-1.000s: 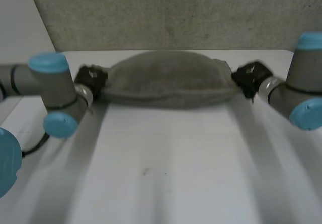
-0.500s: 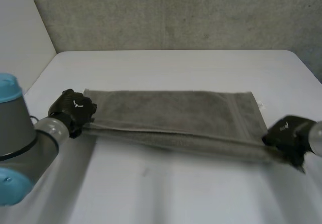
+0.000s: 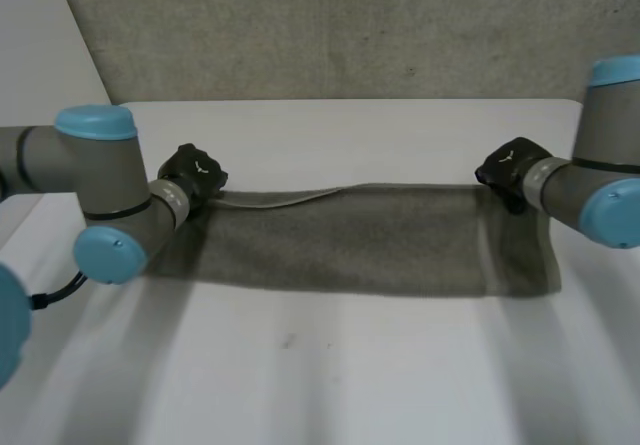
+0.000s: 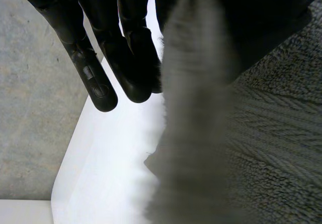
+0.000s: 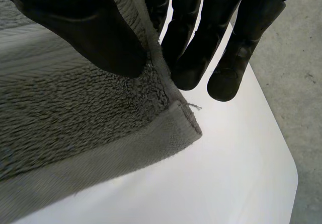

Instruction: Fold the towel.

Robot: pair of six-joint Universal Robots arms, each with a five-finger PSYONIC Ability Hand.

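- Towel [image 3: 350, 245], grey-brown terry cloth, lying flat as one long band across the white counter [image 3: 330, 365]. Its long sides run parallel to the counter's far edge, and it lies in the far half of the counter.
- The robot's black left hand [image 3: 195, 173] is at the towel's far left corner. The grey left arm [image 3: 100, 185], with light-blue caps, reaches it from the counter's left edge.
- From the left wrist, the left hand's fingers [image 4: 121, 53] are straight on one side of a raised strip of the towel [image 4: 196, 113]. The thumb is a dark shape on the other side, so the cloth is pinched between them.
- The black right hand [image 3: 510, 168] is at the towel's far right corner, at the end of the right arm [image 3: 600, 190], which comes in from the counter's right edge.
- From the right wrist, the right hand's thumb presses on top of the looped pile of the towel [image 5: 75, 113]. The fingers [image 5: 193, 48] stand behind the hem, gripping the edge just beside the stitched corner.
- A thin pale hem line runs along the towel's far edge from the left hand toward the middle.
- The towel's near long edge lies loose on the counter, well apart from both hands.
- A rough grey concrete wall [image 3: 350, 25] rises behind the counter's far edge.
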